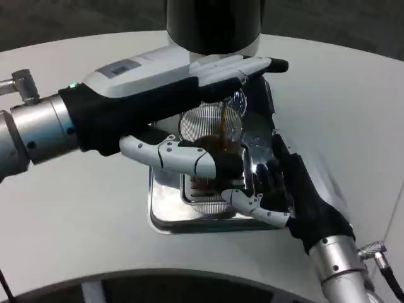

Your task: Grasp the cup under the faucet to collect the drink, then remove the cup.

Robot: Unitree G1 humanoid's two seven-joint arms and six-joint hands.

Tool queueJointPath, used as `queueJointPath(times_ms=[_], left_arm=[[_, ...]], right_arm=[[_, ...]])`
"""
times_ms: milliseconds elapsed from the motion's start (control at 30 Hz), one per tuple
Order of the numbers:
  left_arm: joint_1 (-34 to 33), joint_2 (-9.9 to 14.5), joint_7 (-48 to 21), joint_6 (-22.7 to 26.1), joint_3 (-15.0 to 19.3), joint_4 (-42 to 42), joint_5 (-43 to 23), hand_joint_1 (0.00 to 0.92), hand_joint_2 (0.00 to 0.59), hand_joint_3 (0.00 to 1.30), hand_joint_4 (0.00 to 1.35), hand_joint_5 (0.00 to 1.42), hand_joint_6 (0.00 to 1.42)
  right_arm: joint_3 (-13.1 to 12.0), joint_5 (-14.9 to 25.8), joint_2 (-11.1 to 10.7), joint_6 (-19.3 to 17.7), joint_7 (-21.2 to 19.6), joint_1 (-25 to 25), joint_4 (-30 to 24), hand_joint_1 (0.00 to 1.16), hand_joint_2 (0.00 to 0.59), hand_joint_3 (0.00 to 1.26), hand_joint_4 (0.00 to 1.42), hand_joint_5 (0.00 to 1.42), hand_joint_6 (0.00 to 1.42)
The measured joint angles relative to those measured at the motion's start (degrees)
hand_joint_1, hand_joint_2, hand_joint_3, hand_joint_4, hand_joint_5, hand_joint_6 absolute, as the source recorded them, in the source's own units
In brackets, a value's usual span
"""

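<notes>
The left robot hand [189,158] held its open fingers above the clear cup [211,129], while the right robot hand [287,189] neared its right side, above the chrome drip tray [165,218] under the dispenser [213,25]. Partly filled with dark drink, the cup looked thin, slick and easily crushed, so a gentle hold at mid-wall seemed wisest.

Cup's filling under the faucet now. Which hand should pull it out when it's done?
Probably the right hand: its open fingers are nearing the cup holding dark drink above the drip tray. The left hand is held open above the cup.
</notes>
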Motion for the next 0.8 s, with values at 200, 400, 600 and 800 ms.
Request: queueJointPath(times_ms=[200, 400, 600, 800], left_arm=[[0.01, 0.19, -0.01, -0.01, 0.0, 0.1, -0.55, 0.0, 0.114, 0.0, 0.0, 0.0, 0.0], [0.08, 0.21, -0.01, 0.0, 0.0, 0.1, -0.83, 0.0, 0.114, 0.0, 0.0, 0.0, 0.0], [0.15, 1.08, 0.0, 0.03, 0.17, 0.09, -1.59, 0.0, 0.114, 0.0, 0.0, 0.0, 0.0], [0.55, 1.31, 0.17, 0.04, 0.26, -0.04, -1.7, 0.0, 0.114, 0.0, 0.0, 0.0, 0.0]], right_arm=[[0.91, 0.94, 0.38, 0.01, -0.96, -2.36, 2.94, 0.69, 0.184, 0.0, 0.0, 0.0, 0.0], [1.8, 1.11, 1.88, 0.01, -2.79, -4.34, 6.32, 0.69, 0.183, 0.0, 0.0, 0.0, 0.0], [2.18, 1.48, 1.93, 0.01, -3.89, -5.48, 8.04, 0.69, 0.184, 0.0, 0.0, 0.0, 0.0], [2.72, 1.58, 2.45, 0.0, -5.81, -7.08, 10.17, 0.7, 0.186, 0.0, 0.0, 0.0, 0.0]])
